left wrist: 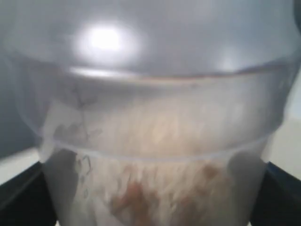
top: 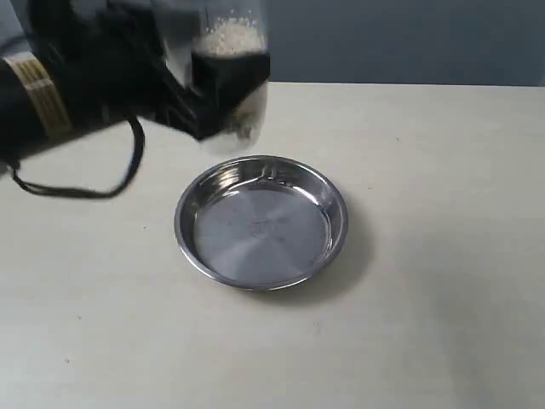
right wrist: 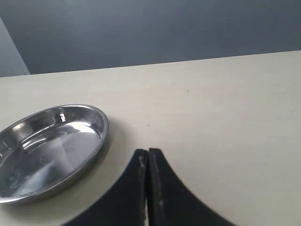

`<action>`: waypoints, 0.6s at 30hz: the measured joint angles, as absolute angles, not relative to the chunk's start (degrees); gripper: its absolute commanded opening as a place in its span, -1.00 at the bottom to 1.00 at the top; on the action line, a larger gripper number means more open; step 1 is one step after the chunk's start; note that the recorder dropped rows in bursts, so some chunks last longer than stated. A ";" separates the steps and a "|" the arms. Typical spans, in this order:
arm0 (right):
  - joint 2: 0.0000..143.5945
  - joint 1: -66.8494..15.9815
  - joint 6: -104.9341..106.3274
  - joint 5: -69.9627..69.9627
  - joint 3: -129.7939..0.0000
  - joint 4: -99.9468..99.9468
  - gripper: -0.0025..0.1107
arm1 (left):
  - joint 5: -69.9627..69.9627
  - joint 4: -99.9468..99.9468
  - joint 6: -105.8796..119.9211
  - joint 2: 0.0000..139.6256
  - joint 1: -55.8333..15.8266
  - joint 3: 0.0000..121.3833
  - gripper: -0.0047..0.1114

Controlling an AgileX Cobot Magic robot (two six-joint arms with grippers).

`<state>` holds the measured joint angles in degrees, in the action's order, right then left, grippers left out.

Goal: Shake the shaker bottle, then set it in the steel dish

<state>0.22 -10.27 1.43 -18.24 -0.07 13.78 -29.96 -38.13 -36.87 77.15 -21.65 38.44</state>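
The shaker bottle (top: 232, 38) hangs in the air behind the steel dish (top: 261, 221), blurred, with pale and brown granules inside. My left gripper (top: 223, 89) is shut on it, black fingers on both sides of its body. In the left wrist view the frosted shaker bottle (left wrist: 155, 141) fills the picture between the two dark fingers (left wrist: 19, 197). The steel dish holds nothing and sits in the middle of the table. My right gripper (right wrist: 148, 153) is shut with nothing in it, low over the table beside the steel dish (right wrist: 47, 150).
The pale table (top: 426, 298) stretches all round the dish. A black cable (top: 85, 189) hangs from the left arm (top: 51, 94) over the table's left part. A dark blue-grey wall (top: 409, 38) stands behind the table's far edge.
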 measured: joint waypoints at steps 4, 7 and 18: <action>0.22 -10.27 1.43 -18.24 -0.07 13.78 -0.97 | -30.08 -43.90 -41.52 83.55 -21.65 35.44 -0.91; 0.22 -10.27 1.43 -18.24 -0.07 13.78 -0.97 | -33.44 -44.49 -41.73 78.76 -21.76 38.56 -0.91; 0.22 -10.27 1.43 -18.24 -0.07 13.78 -0.97 | -33.65 -45.99 -44.92 79.62 -22.52 41.39 -0.91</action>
